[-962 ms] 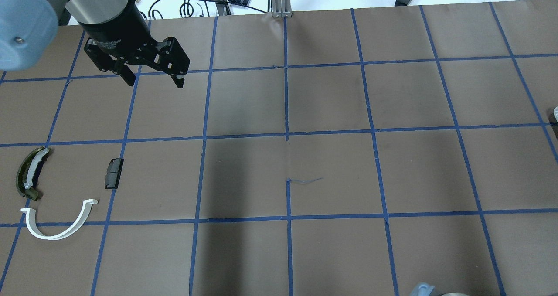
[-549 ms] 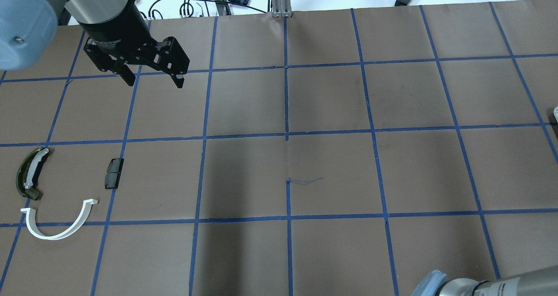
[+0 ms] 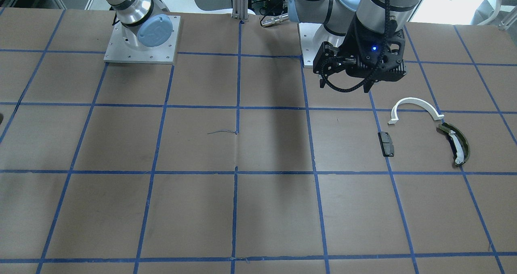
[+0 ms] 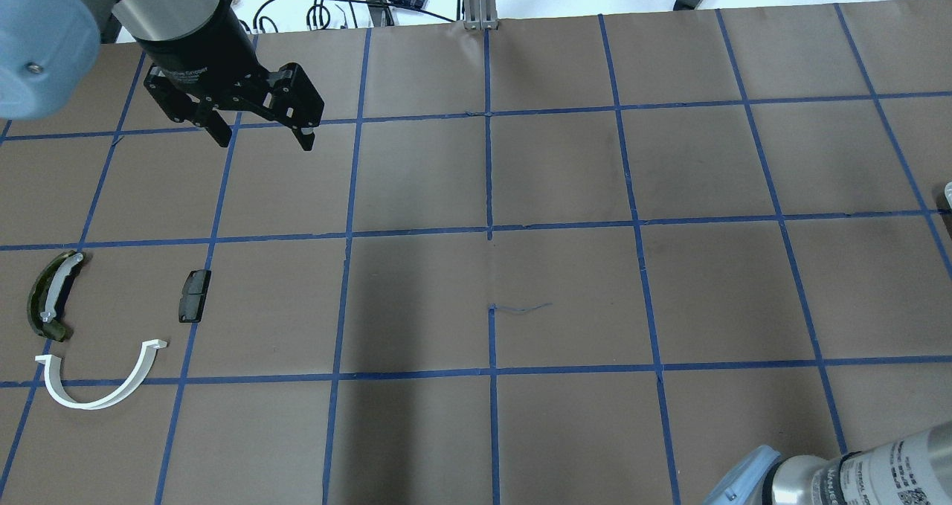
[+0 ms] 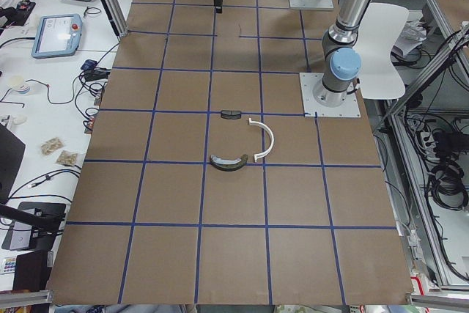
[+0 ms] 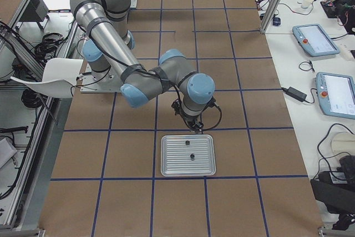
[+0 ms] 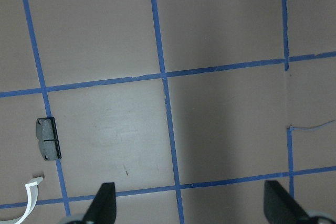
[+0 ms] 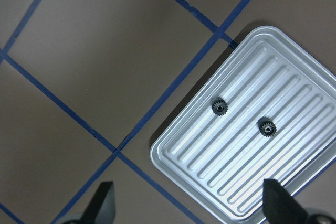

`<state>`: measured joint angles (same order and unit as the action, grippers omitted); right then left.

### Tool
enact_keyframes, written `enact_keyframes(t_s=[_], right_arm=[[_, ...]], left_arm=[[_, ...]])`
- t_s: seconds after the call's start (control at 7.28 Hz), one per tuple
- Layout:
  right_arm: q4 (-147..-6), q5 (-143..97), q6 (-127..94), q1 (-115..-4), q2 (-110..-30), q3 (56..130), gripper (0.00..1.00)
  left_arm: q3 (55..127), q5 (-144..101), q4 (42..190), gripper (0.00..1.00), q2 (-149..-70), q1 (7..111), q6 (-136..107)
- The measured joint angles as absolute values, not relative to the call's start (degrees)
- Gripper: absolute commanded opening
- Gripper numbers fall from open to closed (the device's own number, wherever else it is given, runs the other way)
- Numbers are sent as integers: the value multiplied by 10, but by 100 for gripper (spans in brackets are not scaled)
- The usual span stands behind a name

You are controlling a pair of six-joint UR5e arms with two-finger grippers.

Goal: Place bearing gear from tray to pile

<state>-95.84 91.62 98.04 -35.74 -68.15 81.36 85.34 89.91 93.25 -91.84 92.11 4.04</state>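
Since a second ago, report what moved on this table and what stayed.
The right arm slid further into the overhead view's lower right corner, its blue joint and silver tube now showing. Nothing was grasped or released. The open left gripper, white half-ring arc, dark rectangular pad and olive curved shoe stayed put.

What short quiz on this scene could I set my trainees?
1. How many gears lie in the tray?
2. True or false: the left gripper holds the pad.
3. The right gripper is: A. open and empty; B. shut on a gear; C. out of every view.

Key: 1. two; 2. false, it hangs open, away from the pad; 3. A.
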Motion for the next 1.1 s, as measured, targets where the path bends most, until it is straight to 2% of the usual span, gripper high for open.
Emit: enact_keyframes(t_s=[0.14, 0.55, 1.1], right_arm=[[-1026, 914, 1028, -347, -672, 854, 81], [-1171, 883, 1023, -338, -655, 944, 83], [-1260, 855, 1075, -342, -596, 959, 79]], left_arm=[[853, 899, 933, 100, -918, 921, 40], [853, 899, 933, 100, -918, 921, 41], [853, 899, 933, 100, -918, 920, 41]])
